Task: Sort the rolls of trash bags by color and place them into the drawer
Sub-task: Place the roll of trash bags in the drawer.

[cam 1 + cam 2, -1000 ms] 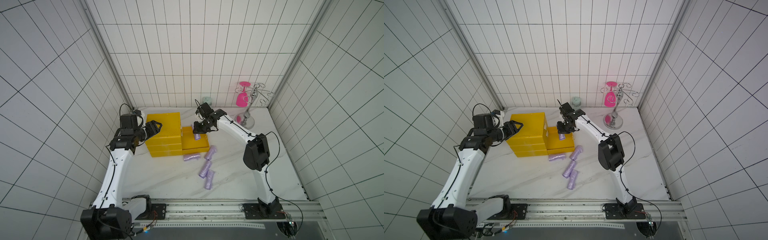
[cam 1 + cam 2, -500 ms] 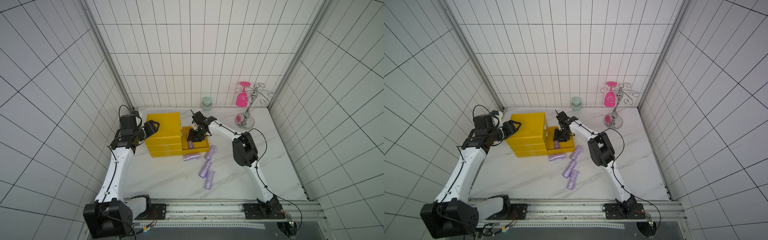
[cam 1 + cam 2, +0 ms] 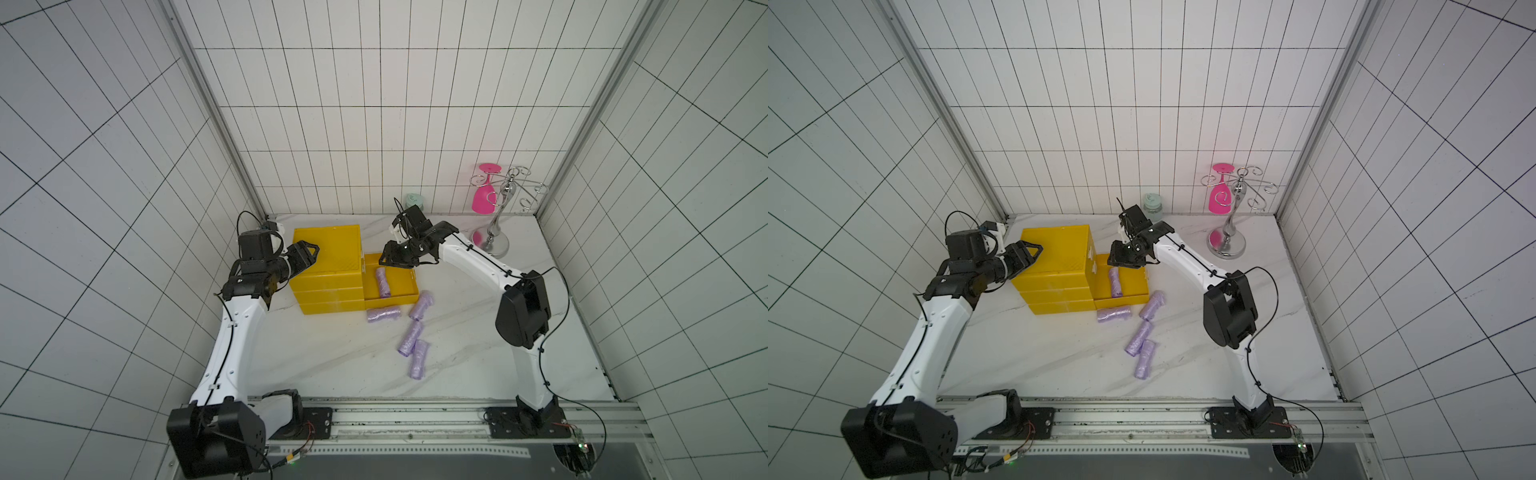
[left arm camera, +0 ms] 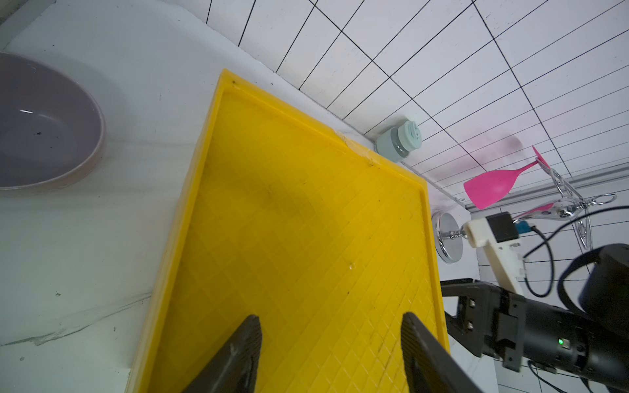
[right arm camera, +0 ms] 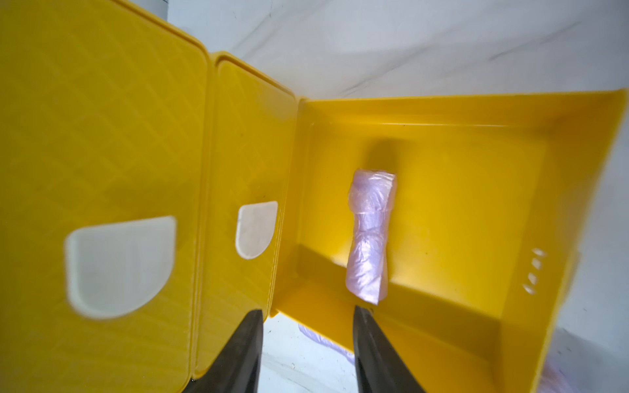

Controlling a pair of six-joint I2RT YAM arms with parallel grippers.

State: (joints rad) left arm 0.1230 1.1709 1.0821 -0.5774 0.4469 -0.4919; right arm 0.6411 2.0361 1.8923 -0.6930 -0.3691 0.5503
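Observation:
A yellow drawer cabinet (image 3: 328, 257) stands at the back left, its bottom drawer (image 3: 390, 297) pulled out to the right. One lilac roll (image 3: 382, 282) (image 5: 369, 238) lies inside the drawer. Several more lilac rolls lie on the table in front of it, among them one (image 3: 383, 314) against the drawer front and one (image 3: 418, 360) nearest me. My right gripper (image 3: 384, 259) (image 5: 306, 316) hovers open and empty above the drawer's far end. My left gripper (image 3: 313, 251) (image 4: 330, 321) hangs open over the cabinet's top, holding nothing.
A lilac bowl (image 4: 44, 136) sits left of the cabinet. A pale green jar (image 3: 414, 200) stands against the back wall. At the back right, a chrome rack (image 3: 496, 237) holds a pink glass (image 3: 484, 195) upside down. Tiled walls close in three sides.
My right gripper went down into the drawer with the lilac roll, opened, and has risen back; the roll now lies in the drawer. The left arm has barely moved.

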